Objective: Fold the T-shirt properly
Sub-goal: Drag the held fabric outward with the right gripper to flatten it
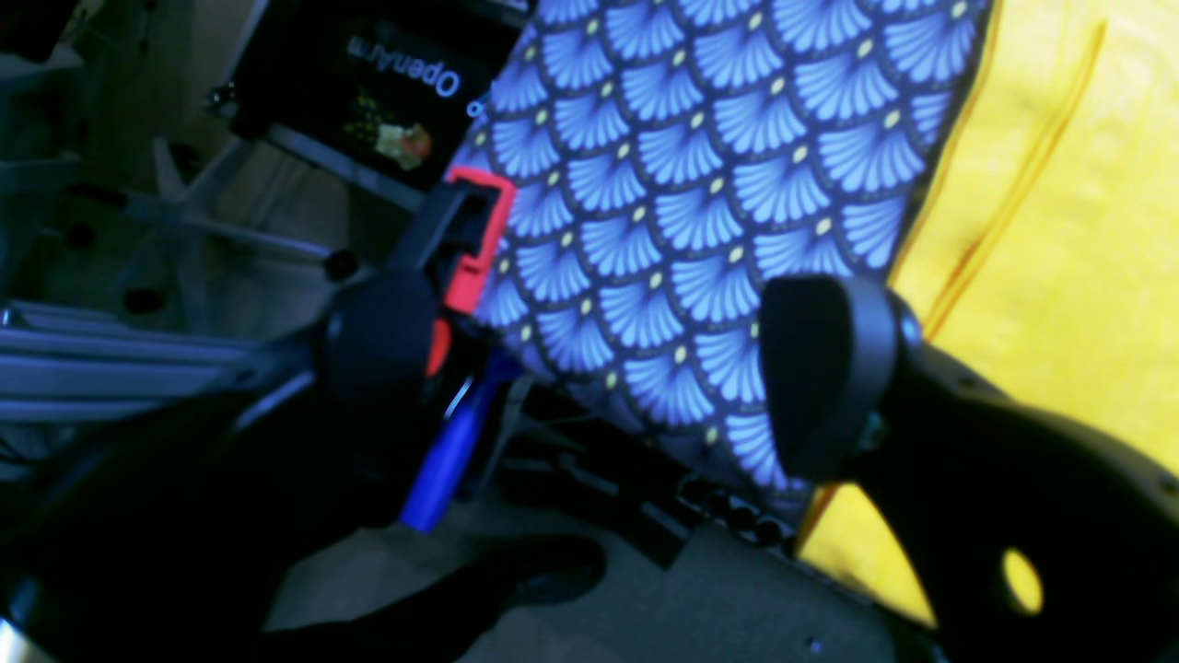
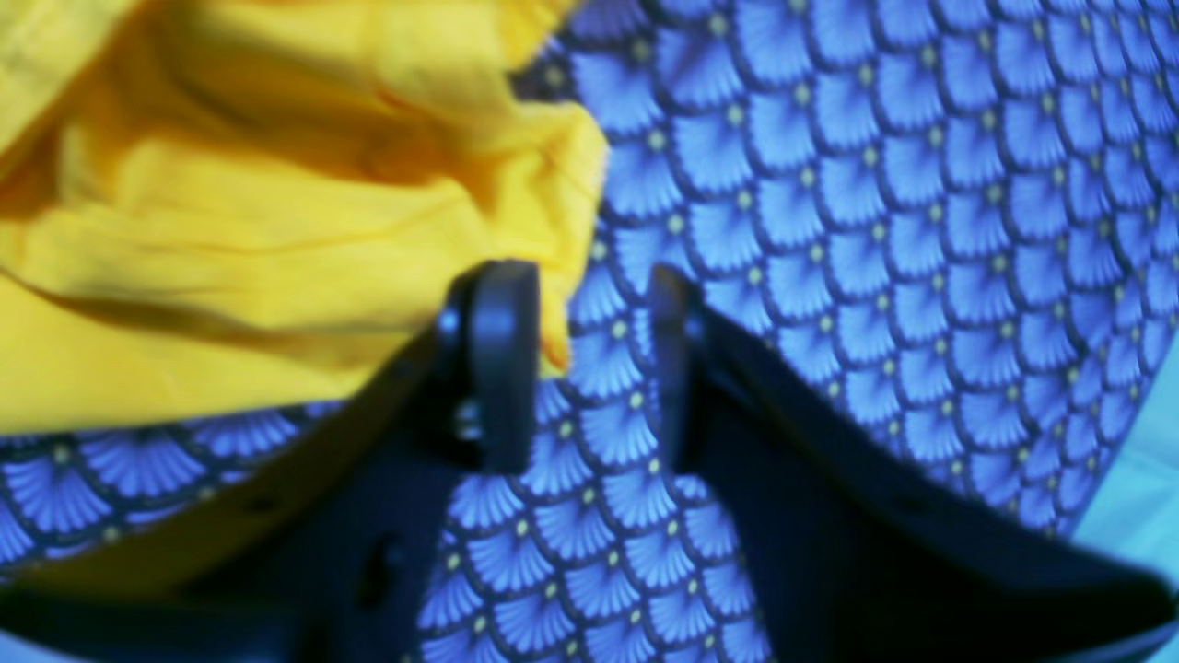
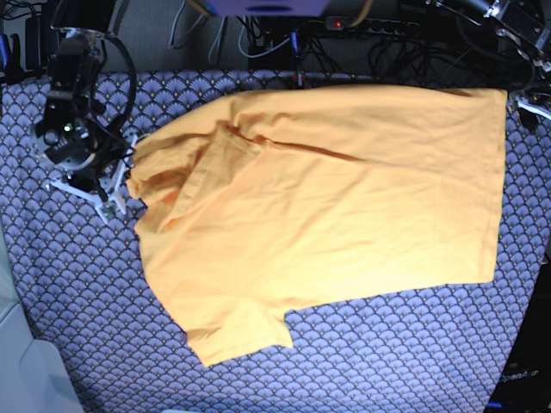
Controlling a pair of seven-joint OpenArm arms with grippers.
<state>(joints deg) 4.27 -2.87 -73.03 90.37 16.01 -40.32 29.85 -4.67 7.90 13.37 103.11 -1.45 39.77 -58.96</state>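
Observation:
The yellow-orange T-shirt (image 3: 344,206) lies spread across the patterned table cover (image 3: 362,361). Its left end is folded over on itself in a rumpled layer (image 3: 185,176). My right gripper (image 2: 594,359) hovers at that rumpled end, open, with a gap between its fingers. A loose edge of the T-shirt (image 2: 557,313) hangs beside the left finger (image 2: 502,359), not pinched. My left gripper (image 1: 603,359) stands wide open and empty over the table's corner. The T-shirt's hem (image 1: 1059,230) lies just beyond its right finger (image 1: 824,368).
The right arm (image 3: 73,138) stands at the base view's left, the left arm (image 3: 529,77) at its top right corner. A red clamp (image 1: 479,239) grips the table edge, with a blue handle (image 1: 451,451) below. Cables (image 3: 275,34) run behind the table.

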